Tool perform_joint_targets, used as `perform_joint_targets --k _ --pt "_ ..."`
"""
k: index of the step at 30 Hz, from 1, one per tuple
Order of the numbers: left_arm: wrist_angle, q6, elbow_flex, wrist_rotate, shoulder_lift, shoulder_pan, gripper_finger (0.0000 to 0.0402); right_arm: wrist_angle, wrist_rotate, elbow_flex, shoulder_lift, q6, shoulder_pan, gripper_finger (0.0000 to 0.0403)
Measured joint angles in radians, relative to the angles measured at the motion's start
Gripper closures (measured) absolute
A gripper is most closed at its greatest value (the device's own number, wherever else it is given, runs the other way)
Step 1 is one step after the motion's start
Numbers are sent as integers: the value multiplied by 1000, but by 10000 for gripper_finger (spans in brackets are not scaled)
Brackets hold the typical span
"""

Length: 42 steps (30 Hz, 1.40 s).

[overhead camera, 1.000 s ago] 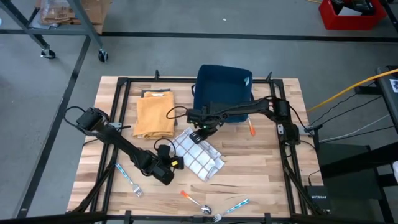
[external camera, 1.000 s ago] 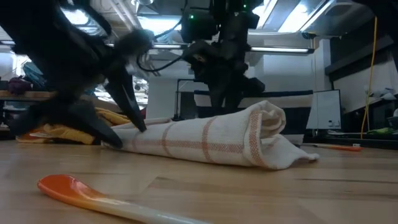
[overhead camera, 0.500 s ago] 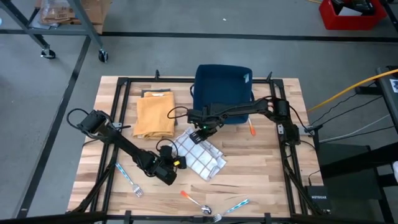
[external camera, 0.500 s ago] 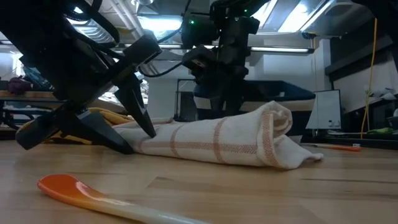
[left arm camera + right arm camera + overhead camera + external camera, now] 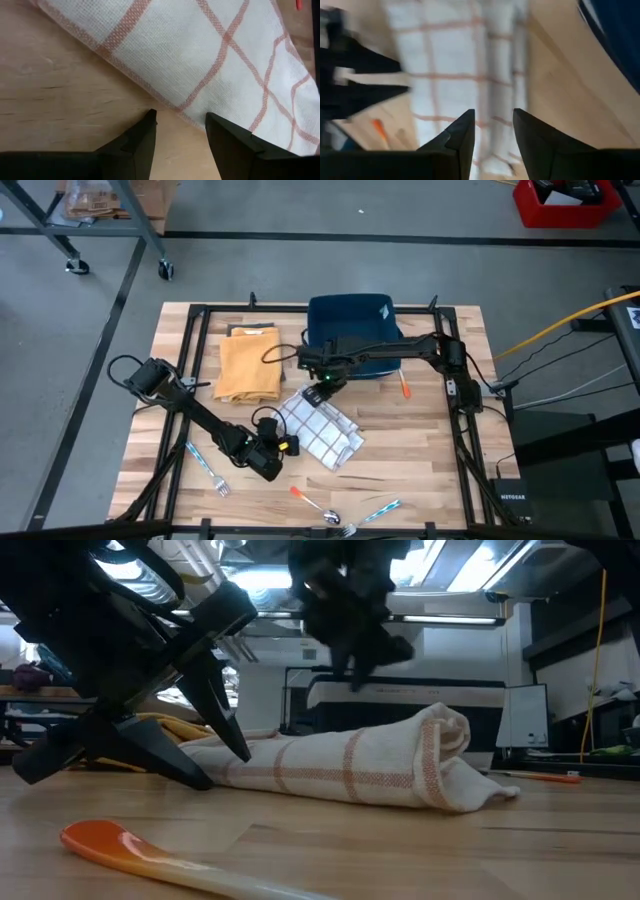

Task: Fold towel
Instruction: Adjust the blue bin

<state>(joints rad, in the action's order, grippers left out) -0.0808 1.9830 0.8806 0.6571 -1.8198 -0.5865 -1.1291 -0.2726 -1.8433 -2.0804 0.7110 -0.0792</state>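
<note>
The white towel with red checks (image 5: 320, 432) lies folded into a thick bundle in the middle of the wooden table (image 5: 420, 450), its layered roll showing in the low view (image 5: 340, 770). My left gripper (image 5: 179, 117) is open, low at the towel's near-left edge (image 5: 283, 446), with the hem just ahead of its fingertips. My right gripper (image 5: 492, 122) is open with nothing between its fingers. It hangs above the towel's far end (image 5: 325, 385), high in the low view (image 5: 355, 635). My left gripper's dark fingers (image 5: 225, 735) slant down from the table's left onto the towel's left end (image 5: 215, 765). One stands above the hem (image 5: 192, 117) and one at table level. I cannot tell whether they touch the cloth.
A yellow cloth (image 5: 248, 365) lies at the far left, with a dark blue bin (image 5: 352, 330) behind the towel. An orange-handled utensil (image 5: 405, 387) is right of the towel. An orange-handled spoon (image 5: 130, 850) and forks (image 5: 208, 465) (image 5: 372, 515) lie along the near edge.
My right gripper has gone up from the towel's far end and now hangs well clear of it, still open. The towel has stayed folded in place.
</note>
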Motion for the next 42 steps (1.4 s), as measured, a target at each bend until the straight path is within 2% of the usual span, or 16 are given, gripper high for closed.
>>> perform_joint_targets --k 5,10,13,17,24,30,42 --pt "-1 -5 0 -1 0 0 237 132 27 -73 0 -14 0 265" --pt "-1 -6 0 0 0 0 237 365 139 -89 0 -89 -15 265" --pt "-2 -8 0 1 0 0 237 493 204 -90 -7 -127 -39 265" --pt "-3 -9 0 1 0 0 237 563 220 -91 -38 -133 -100 265" --pt "-4 -9 0 4 0 0 237 508 226 -89 -135 -106 -209 265" --pt "-3 -8 0 4 0 0 237 398 292 -92 -140 -106 -264 265" --pt "-4 -25 0 4 0 0 237 -34 430 -88 -122 -82 -330 265"
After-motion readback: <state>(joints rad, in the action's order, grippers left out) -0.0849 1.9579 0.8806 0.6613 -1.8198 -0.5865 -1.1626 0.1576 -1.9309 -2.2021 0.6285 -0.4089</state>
